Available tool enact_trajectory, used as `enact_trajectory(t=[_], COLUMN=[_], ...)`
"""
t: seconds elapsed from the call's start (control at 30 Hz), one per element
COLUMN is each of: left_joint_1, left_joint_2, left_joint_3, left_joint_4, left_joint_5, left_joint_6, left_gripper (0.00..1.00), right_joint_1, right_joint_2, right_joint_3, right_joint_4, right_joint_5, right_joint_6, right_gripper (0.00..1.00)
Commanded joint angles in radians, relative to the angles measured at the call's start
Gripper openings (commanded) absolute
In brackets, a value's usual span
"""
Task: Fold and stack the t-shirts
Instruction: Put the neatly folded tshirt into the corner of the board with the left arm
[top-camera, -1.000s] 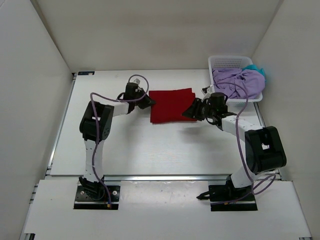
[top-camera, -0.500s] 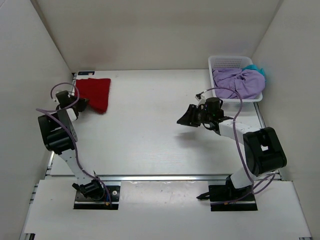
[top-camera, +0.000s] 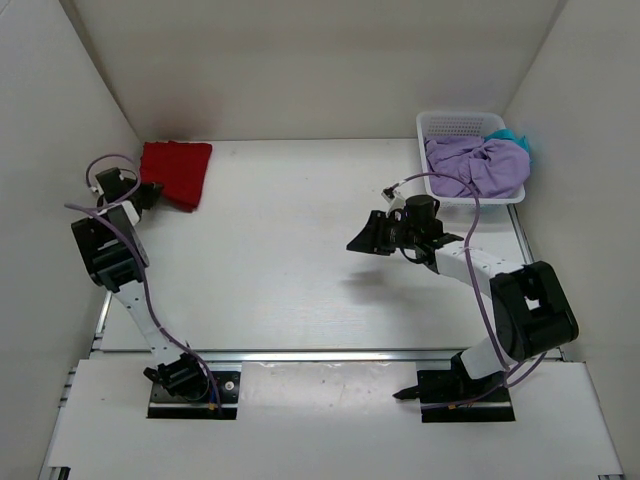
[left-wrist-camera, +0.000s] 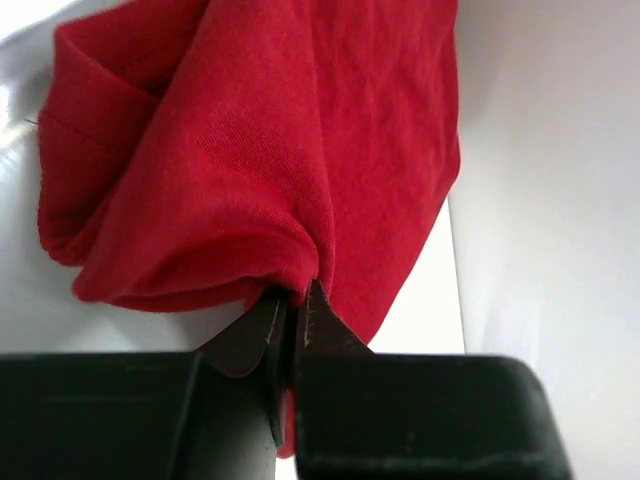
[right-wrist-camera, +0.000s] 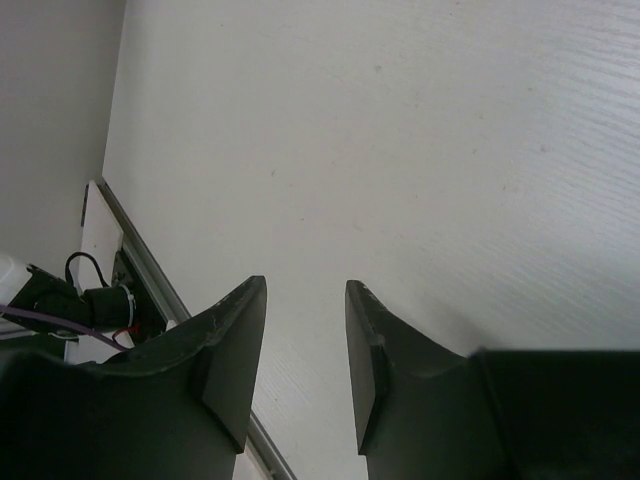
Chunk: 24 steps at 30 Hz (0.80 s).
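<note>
Left gripper (left-wrist-camera: 292, 305) tight on red t-shirt (left-wrist-camera: 260, 150) in far-left corner of white table (top-camera: 270, 280); right gripper (right-wrist-camera: 303, 295) agape, empty.

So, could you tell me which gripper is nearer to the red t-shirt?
Left. The left gripper pinches the red t-shirt at the table's far left corner; the right gripper hangs open mid-table, well apart.
</note>
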Motion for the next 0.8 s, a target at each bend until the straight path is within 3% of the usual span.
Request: enact_trajectory(t=[0.0,0.2,0.4,0.6,0.67,0.77], left_joint_1=[0.021,0.0,-0.046,-0.14,-0.193,-0.282], left_joint_2=[-0.017,-0.135,-0.293,-0.455,-0.514,-0.613], left_joint_3=[0.002,-0.179,-0.357,-0.482,-0.513,-0.571], left_joint_4=[0.008,0.118,0.164,0.175,0.163,0.161], left_joint_5=[-0.022,-0.043,-0.097,-0.128,-0.154,-0.185], left_joint_6=[0.0,-0.009,-0.009,0.031,0.06,0.088], left_gripper=[0.12,0.61,0.95,0.98,0.84,0.52], right_joint_1=[-0.005,-0.004,0.021,0.03,0.021,0.004], right_joint_2=[0.014,0.025,0.007,-0.019,-0.032,-0.033], right_joint_3=[0.031,0.041,0.038,0.04,0.061,0.109], right_joint_4=[0.028,0.026,0.022,0.002,-0.012,-0.049], right_joint_5=[-0.017,0.002,0.027,0.067,0.09,0.151], right_joint_6=[-0.014,-0.017,-0.023,-0.023,-0.026,-0.041], right_gripper=[0.36,0.41,0.46,0.43,0.28,0.06])
